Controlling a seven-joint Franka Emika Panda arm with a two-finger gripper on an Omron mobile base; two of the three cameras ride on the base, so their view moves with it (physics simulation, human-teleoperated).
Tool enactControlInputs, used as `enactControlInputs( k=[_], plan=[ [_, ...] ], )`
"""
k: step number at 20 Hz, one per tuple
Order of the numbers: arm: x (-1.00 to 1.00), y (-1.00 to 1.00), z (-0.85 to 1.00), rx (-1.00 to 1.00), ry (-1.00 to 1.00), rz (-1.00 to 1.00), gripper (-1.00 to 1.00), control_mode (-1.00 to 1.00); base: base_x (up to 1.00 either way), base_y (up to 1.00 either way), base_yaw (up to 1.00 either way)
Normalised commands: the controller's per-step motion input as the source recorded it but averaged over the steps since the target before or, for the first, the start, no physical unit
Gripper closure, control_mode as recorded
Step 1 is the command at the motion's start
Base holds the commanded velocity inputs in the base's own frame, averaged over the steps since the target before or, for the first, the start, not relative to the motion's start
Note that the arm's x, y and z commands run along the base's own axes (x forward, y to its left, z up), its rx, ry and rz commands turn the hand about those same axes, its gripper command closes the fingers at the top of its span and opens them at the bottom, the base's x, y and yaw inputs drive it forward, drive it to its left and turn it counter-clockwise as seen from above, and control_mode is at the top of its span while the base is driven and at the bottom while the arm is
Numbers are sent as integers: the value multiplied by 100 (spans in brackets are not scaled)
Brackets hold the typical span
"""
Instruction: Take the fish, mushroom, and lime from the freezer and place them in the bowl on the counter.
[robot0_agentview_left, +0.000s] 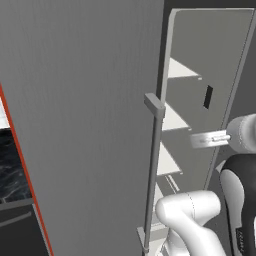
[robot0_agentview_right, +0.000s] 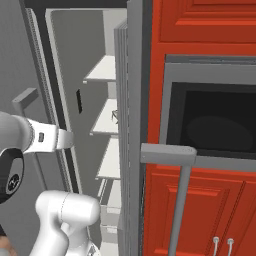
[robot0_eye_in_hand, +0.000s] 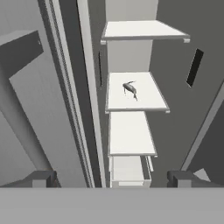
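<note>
The freezer (robot0_agentview_left: 85, 125) stands open, with pale shelves (robot0_eye_in_hand: 131, 131) stacked inside. A small grey fish (robot0_eye_in_hand: 130, 89) lies on the second shelf from the top, and it is a faint speck in the right base view (robot0_agentview_right: 115, 116). My gripper (robot0_eye_in_hand: 111, 179) faces into the compartment, well short of the shelves; its fingers (robot0_eye_in_hand: 41, 178) are spread wide with nothing between them. The gripper (robot0_agentview_left: 202, 140) hovers at mid-shelf height in front of the opening and also appears in the right base view (robot0_agentview_right: 62, 138). The mushroom, the lime and the bowl are out of view. A strip of the black marble counter (robot0_agentview_left: 10, 167) shows at far left.
The closed neighbouring door's long bar handle (robot0_agentview_left: 152, 165) runs down just left of the opening. Red cabinets (robot0_agentview_right: 200, 22) and a dark built-in oven (robot0_agentview_right: 215, 125) stand right of the freezer. A dark slot (robot0_eye_in_hand: 194, 65) marks the inner wall.
</note>
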Motion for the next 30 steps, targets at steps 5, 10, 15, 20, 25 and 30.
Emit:
enactControlInputs(
  k=[5,10,15,20,25,30],
  plan=[
    [16,-37,0,0,0,0,-100,-100,0,0,0],
    [45,-4,0,0,0,0,-100,-100,0,0,0],
    [44,-13,0,0,0,0,-100,-100,0,0,0],
    [43,-32,-3,0,0,0,-100,-100,0,0,0],
    [49,-21,-18,0,6,0,-100,-100,0,0,0],
    [50,-4,-33,0,11,0,-100,-100,0,0,0]
  ],
)
